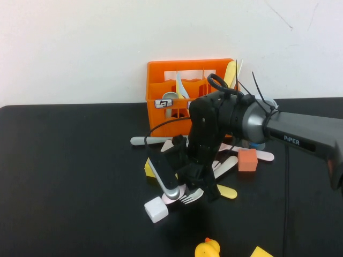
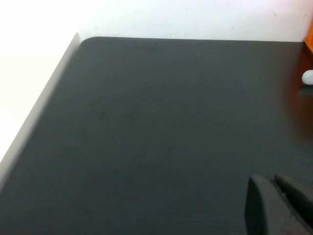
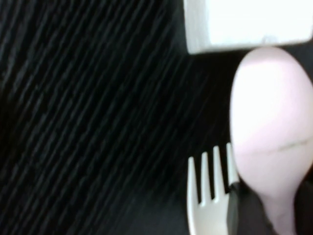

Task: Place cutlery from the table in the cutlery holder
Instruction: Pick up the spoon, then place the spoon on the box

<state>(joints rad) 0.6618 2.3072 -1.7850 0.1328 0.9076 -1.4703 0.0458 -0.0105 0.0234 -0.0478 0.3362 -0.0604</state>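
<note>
Right gripper (image 1: 188,188) lowered over 2 utensils near the desk's middle.
Jaw state indeterminate; positioned above the white plastic fork (image 3: 208,196) and pink plastic spoon (image 3: 270,129), probably for pickup; left gripper (image 2: 279,205) parked, state indeterminate.

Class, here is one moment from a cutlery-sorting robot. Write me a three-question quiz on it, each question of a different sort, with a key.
1. True or false: the right gripper is low over the cutlery pile in front of the cutlery holder.
2. Multiple choice: in the right wrist view, what lies beside the pink spoon? A) a white fork B) a blue cup C) a green knife
3. Fill in: the left gripper hangs over bare ____ table.

Key: 1 true. 2 A, the white fork, with a white cube just past the spoon's bowl. 3 black.
</note>
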